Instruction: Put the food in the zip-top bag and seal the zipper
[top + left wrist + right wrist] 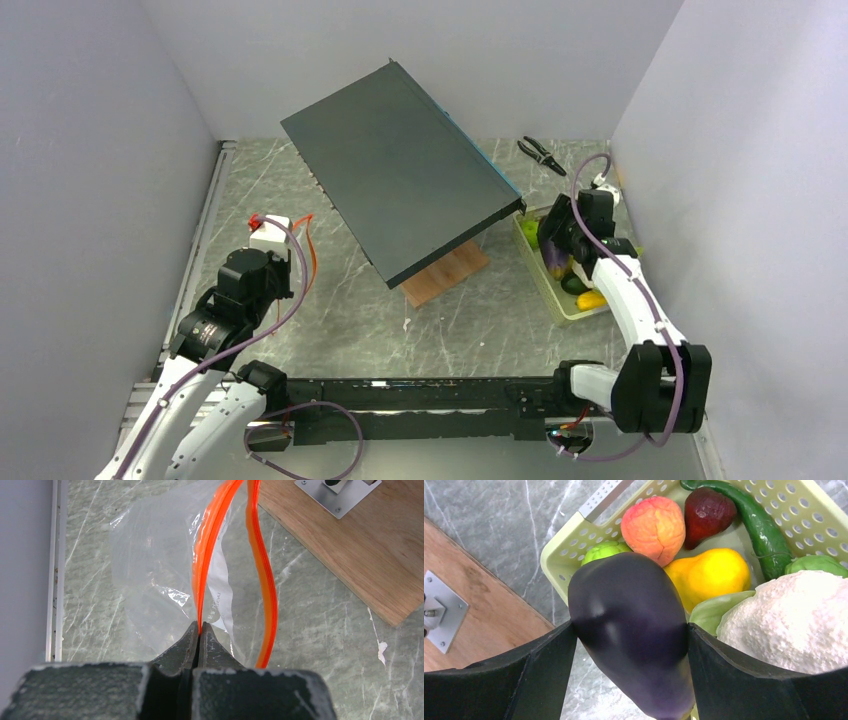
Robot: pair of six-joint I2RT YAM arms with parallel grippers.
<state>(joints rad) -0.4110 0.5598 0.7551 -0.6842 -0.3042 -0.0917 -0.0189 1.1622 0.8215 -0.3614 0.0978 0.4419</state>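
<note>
— Left?
— Reaching over table [320, 625], pinching zipper [204, 570] tight between closed left fingers [186, 647]; zip-top bag [150, 565] spread just beyond.
— Right?
— Bent above tray [558, 561], clamping eggplant [629, 630] between wide-set right fingers [534, 675]; other food [654, 525] just past them.

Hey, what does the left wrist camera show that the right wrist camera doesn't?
Only left wrist: the left gripper shut on the zipper of the clear zip-top bag. Only right wrist: the right gripper clamping the eggplant, and the tray. Both: the marble table and the wooden board.
</note>
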